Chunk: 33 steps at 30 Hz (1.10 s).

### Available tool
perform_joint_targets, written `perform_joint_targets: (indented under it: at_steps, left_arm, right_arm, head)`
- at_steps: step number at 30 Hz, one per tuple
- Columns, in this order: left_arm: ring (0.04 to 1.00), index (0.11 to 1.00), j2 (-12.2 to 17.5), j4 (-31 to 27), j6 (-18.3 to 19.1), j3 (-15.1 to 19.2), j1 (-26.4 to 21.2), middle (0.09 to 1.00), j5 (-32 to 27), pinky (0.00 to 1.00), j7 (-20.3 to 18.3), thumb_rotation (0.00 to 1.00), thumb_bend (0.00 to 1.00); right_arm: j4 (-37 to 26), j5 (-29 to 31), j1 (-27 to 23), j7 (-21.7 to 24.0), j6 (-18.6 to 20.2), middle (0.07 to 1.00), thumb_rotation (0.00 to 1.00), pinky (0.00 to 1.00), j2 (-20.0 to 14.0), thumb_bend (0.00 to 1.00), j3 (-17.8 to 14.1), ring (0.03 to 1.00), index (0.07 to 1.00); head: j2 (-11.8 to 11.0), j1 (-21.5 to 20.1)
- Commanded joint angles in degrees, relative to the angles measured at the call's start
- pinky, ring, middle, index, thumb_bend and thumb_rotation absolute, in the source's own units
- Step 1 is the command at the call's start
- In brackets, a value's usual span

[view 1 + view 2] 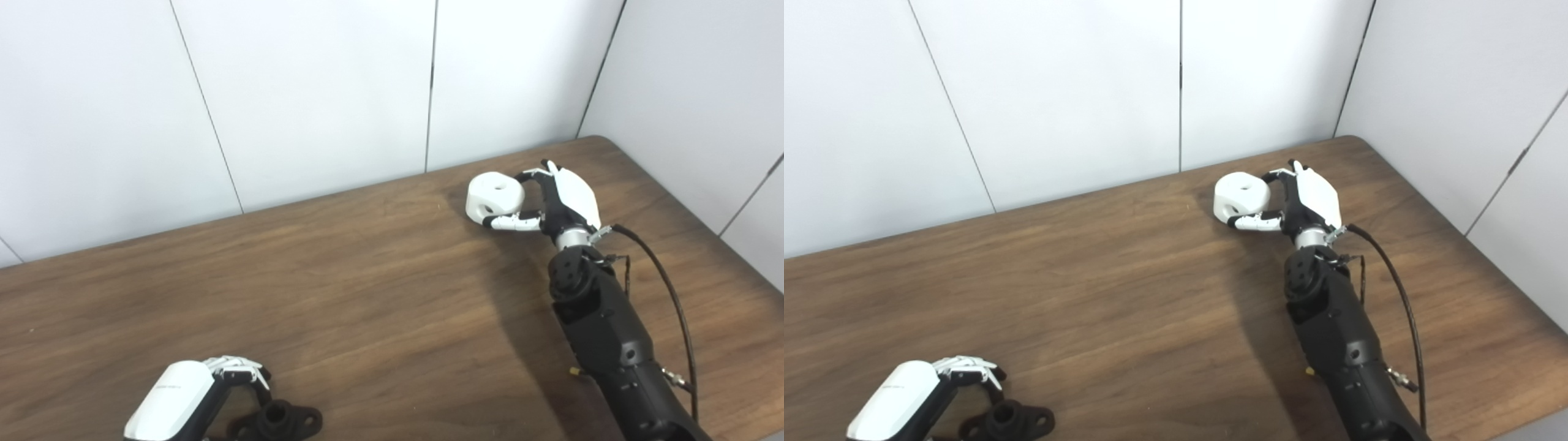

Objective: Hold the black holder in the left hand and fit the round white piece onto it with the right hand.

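The black holder (278,421) lies flat on the table near the front edge at bottom left; it has a round socket in the middle and a lug at each end. My left hand (184,395) is right beside its left end, fingers (239,367) curled and apart over that end without closing on it. At the far right the round white piece (495,195), with a hole in its top, sits in my right hand (560,199). The thumb lies along its near side and the fingers wrap its far side. Whether the piece is off the table I cannot tell.
The brown wooden table (367,294) runs to white wall panels (318,92) at the back and right. Its rounded far right corner (603,141) lies just behind my right hand. A black cable (670,294) loops along my right forearm (606,337).
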Motion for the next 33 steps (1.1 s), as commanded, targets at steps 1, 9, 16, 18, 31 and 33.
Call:
perform_joint_targets:
  at_steps: [1, 9, 16, 18, 31, 33]
  left_arm:
    - [0.764, 0.482, 0.8, 0.5, -0.8, -0.2, -0.1, 0.711, 0.0, 0.76, 0.2, 0.04, 0.52]
    - [0.759, 0.482, 0.6, 0.7, -1.4, -0.1, 0.0, 0.709, -0.1, 0.76, 0.7, 0.04, 0.52]
    - [0.756, 0.482, 0.5, 0.7, -1.7, -0.1, -0.2, 0.708, -0.1, 0.76, 0.6, 0.04, 0.52]
    - [0.758, 0.482, 0.6, 0.7, -1.7, -0.1, -0.2, 0.71, -0.2, 0.76, 0.6, 0.04, 0.52]
    - [0.759, 0.482, 0.3, 1.1, -1.5, -0.3, -0.1, 0.709, 0.6, 0.76, 0.7, 0.04, 0.52]
    - [0.757, 0.482, 0.2, 1.1, -1.4, -0.3, 0.0, 0.708, 0.6, 0.76, 0.8, 0.04, 0.52]
  right_arm:
    - [-1.1, 0.3, -2.0, -2.1, -0.8, 0.967, 0.37, 1.0, -2.0, 0.87, -0.1, 1.0, 0.727]
    - [-0.5, 1.6, -2.2, -3.4, -1.0, 0.959, 0.36, 1.0, -1.8, 0.85, 0.3, 1.0, 0.72]
    - [0.0, 1.9, -2.5, -4.5, -1.1, 0.956, 0.35, 1.0, -1.9, 0.84, 1.0, 1.0, 0.708]
    - [0.1, 1.9, -2.6, -4.9, -1.2, 0.956, 0.35, 1.0, -1.9, 0.83, 1.3, 0.997, 0.705]
    - [4.1, 4.4, -2.8, -11.1, -6.6, 0.897, 0.17, 1.0, -1.7, 0.54, 1.1, 0.959, 0.505]
    - [5.0, 5.2, -2.9, -12.5, -7.8, 0.889, 0.15, 1.0, -1.6, 0.52, 0.9, 0.96, 0.492]
  head:
    - [0.1, 0.0]
    - [-0.1, 0.0]
    - [0.1, 0.0]
    - [0.0, 0.1]
    - [0.1, 0.9]
    - [0.0, 0.9]
